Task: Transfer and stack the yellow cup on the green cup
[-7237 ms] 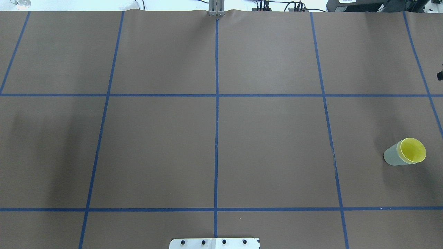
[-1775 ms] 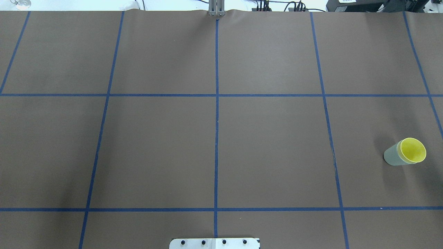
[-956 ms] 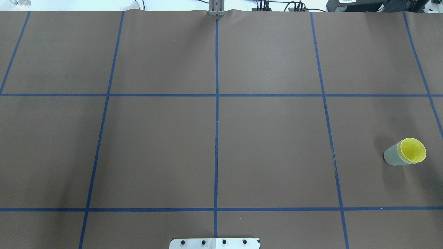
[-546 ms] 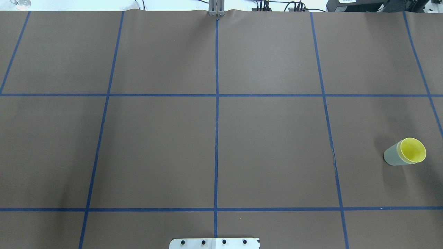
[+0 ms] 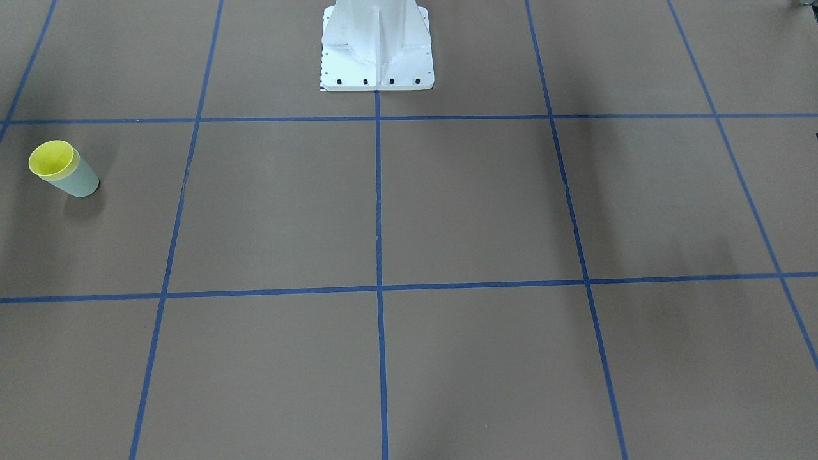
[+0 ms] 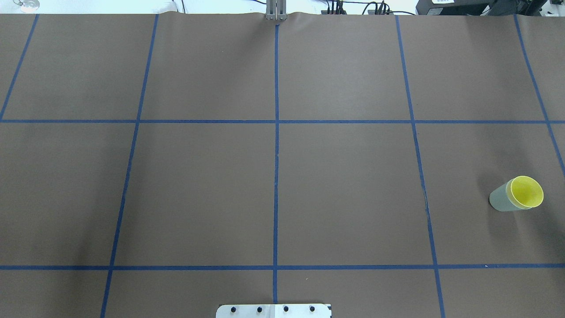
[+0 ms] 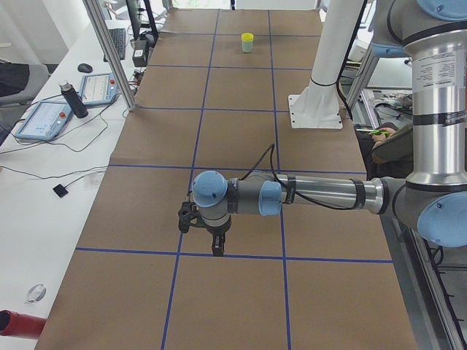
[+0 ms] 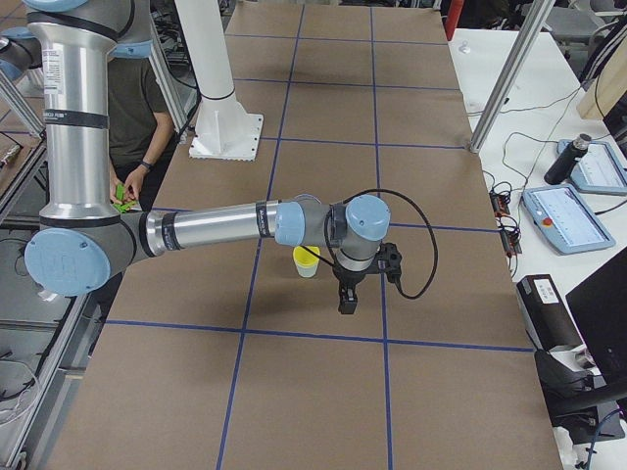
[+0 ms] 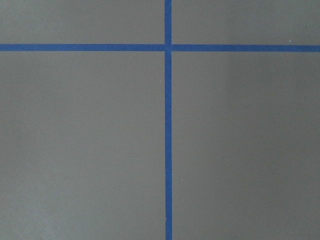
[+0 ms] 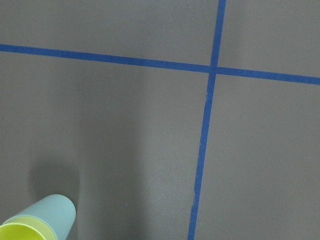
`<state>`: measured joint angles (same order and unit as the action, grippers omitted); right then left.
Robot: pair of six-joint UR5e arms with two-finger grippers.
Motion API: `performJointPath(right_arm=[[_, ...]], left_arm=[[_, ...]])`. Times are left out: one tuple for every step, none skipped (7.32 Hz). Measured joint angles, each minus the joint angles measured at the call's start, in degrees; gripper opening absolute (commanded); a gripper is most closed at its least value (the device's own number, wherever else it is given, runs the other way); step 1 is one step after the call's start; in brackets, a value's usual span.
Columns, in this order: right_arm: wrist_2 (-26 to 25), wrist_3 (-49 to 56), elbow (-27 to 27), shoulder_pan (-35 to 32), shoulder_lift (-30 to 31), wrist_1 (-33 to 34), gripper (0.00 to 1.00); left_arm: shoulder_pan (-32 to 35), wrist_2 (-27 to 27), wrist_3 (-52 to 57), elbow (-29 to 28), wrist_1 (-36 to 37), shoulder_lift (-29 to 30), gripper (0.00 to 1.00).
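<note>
Both left gripper [image 7: 217, 251] and right gripper [image 8: 346, 306] hover, touching nothing, openness indiscernible; yellow cup [image 6: 526, 192] nests in green cup [image 6: 499, 201].

Brown table [image 6: 203, 190], blue tape grid [image 6: 276, 176], green cup [image 6: 501, 201] standing upright, white robot base [image 5: 377, 45]

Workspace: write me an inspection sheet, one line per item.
Surface: brown table with blue tape grid.
Job's things: yellow cup nested inside green cup, upright, on the robot's right side.
Clutter: nothing seen.
Grippers: left pincer and right pincer point down above the table; open or shut cannot be told.
Cables: black cable loops at the right wrist.
Surroundings: white pedestal; side desk with tablets and bottle; a person behind the robot.
</note>
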<state>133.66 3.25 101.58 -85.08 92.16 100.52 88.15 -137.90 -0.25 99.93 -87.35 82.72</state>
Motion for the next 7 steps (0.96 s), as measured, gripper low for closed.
performJointPath(right_arm=[[-0.8, -0.1, 0.0, 0.0, 0.1, -1.1, 1.0], [-1.2, -0.1, 0.0, 0.0, 0.2, -1.8, 1.0], [-1.4, -0.2, 0.0, 0.0, 0.3, -2.0, 1.0], [-1.4, -0.2, 0.0, 0.0, 0.3, -2.1, 1.0], [-1.3, -0.2, 0.1, 0.0, 0.3, -2.2, 1.0], [-1.3, -0.2, 0.2, 0.0, 0.3, -2.2, 1.0], [-1.2, -0.2, 0.3, 0.0, 0.3, -2.2, 1.0]], left_arm=[[0.0, 0.0, 0.0, 0.0, -0.1, 0.1, 1.0], [0.0, 0.0, 0.0, 0.1, -0.2, 0.1, 1.0], [0.0, 0.0, 0.0, 0.1, -0.5, 0.1, 1.0], [0.0, 0.0, 0.0, 0.1, -0.8, 0.1, 1.0], [0.0, 0.0, 0.0, 0.0, -1.1, 0.1, 1.0], [0.0, 0.0, 0.1, 0.0, -1.2, 0.1, 1.0], [0.0, 0.0, 0.1, 0.0, -1.2, 0.1, 1.0]])
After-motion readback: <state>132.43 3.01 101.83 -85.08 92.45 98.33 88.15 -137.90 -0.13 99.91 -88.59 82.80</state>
